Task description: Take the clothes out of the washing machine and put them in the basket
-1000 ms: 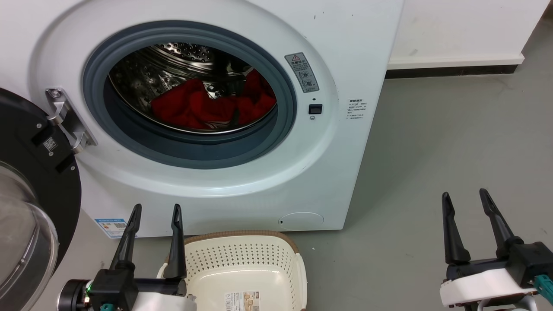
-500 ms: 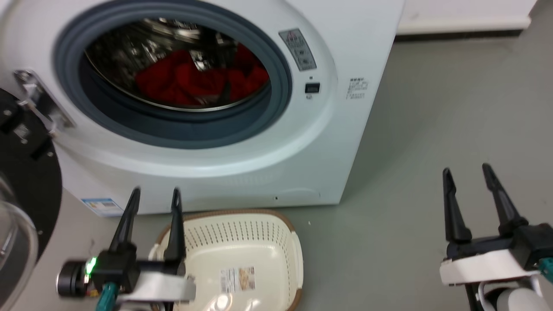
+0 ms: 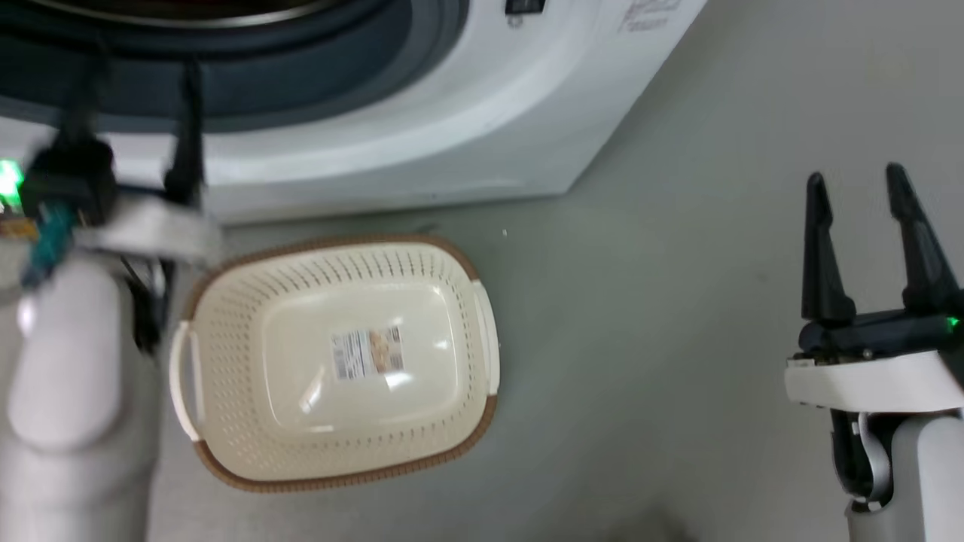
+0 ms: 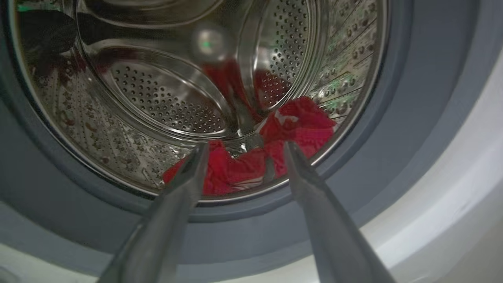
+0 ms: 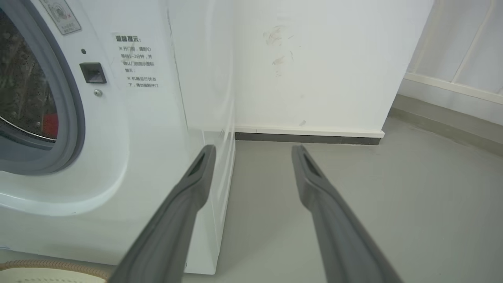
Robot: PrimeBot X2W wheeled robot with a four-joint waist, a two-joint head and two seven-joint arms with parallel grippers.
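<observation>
The washing machine (image 3: 452, 113) fills the top of the head view, with its door opening facing me. In the left wrist view, red clothes (image 4: 298, 125) lie at the bottom of the perforated steel drum. My left gripper (image 4: 245, 146) is open and empty just outside the grey seal, its fingers pointing at the clothes. The head view shows this left gripper (image 3: 143, 71) blurred in front of the porthole's lower rim. The cream basket (image 3: 301, 376) stands empty on the floor below the machine. My right gripper (image 3: 856, 177) hangs open and empty over the floor at the right.
Grey floor (image 3: 640, 339) stretches to the right of the basket and the machine. A white wall (image 5: 314, 70) with a dark skirting strip stands behind the machine's right side. In the right wrist view, the basket's brown rim (image 5: 39, 265) shows at the bottom left.
The head camera has tilted down, so the porthole has slid to the top edge. My left gripper has moved down and across from beside the basket to the porthole's lower rim. The right gripper has moved lower.
</observation>
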